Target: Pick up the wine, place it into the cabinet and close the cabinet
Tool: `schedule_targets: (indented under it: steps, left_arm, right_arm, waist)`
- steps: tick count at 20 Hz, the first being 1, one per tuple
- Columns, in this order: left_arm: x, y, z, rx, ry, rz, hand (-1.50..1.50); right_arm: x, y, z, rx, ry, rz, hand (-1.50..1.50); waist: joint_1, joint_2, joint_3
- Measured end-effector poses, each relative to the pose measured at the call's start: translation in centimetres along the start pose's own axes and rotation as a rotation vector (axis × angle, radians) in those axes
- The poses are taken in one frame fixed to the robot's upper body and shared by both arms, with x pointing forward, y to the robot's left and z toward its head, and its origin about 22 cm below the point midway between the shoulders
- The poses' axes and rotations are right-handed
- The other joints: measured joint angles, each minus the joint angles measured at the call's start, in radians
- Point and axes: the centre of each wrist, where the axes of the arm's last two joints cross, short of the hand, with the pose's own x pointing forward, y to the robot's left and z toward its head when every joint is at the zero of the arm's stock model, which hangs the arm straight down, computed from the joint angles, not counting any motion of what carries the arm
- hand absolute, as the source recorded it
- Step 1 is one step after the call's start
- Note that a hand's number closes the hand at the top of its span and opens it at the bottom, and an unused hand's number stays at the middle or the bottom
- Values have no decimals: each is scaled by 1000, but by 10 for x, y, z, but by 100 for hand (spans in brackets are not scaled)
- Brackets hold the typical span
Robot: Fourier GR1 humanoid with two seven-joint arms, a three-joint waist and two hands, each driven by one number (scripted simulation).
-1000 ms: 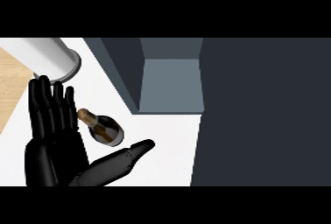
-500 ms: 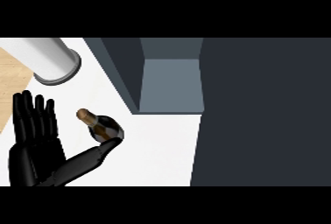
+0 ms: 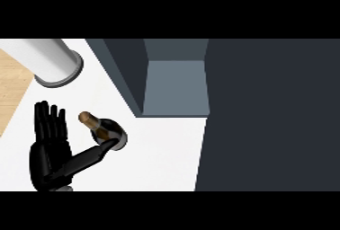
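The wine bottle (image 3: 106, 130) stands on the white counter (image 3: 159, 152), dark-bodied with a brown neck leaning up-left. My left hand (image 3: 51, 155) is at the lower left, just beside the bottle, fingers straight and pointing up. Its outstretched thumb reaches right, and the tip is over the bottle's lower part. Nothing is curled round the bottle. The open cabinet (image 3: 174, 85) shows its grey-blue inside up and to the right of the bottle. My right hand does not show.
A white cylinder (image 3: 50, 60) stands at the upper left on the counter. A wooden surface (image 3: 12, 90) borders the counter's left edge. A large dark panel (image 3: 272, 117) fills the right side beside the cabinet opening.
My left hand has slid left and down, then back right toward the bottle. The thumb now is over the bottle's lower part. The bottle has stayed in place.
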Motion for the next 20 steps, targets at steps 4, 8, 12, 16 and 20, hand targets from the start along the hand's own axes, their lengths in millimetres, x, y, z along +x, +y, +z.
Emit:
schedule_targets:
  steps: [4, 8, 12, 16, 20]
  left_arm:
    - [-26, 10, -1, 2, 33, -3, -150]
    - [-54, 21, -4, 5, 63, -6, -150]
    - [-79, 33, -3, -1, 80, -4, -150]
    - [-107, 46, 8, -13, 100, 4, -150]
    - [-124, 43, 12, -23, 107, 18, -150]
  right_arm:
    - [1, 2, 0, 2, 6, -9, -150]
    - [3, -1, 0, -4, 7, 4, -150]
    - [2, 1, -2, 8, 1, -3, -150]
    - [2, -2, -2, -1, -2, 4, -150]
    - [3, 3, -1, 7, 6, -13, -150]
  waist:
    - [0, 0, 0]
    - [-2, 0, 0]
    - [-1, 0, 0]
    - [-1, 0, 0]
    - [-2, 0, 0]
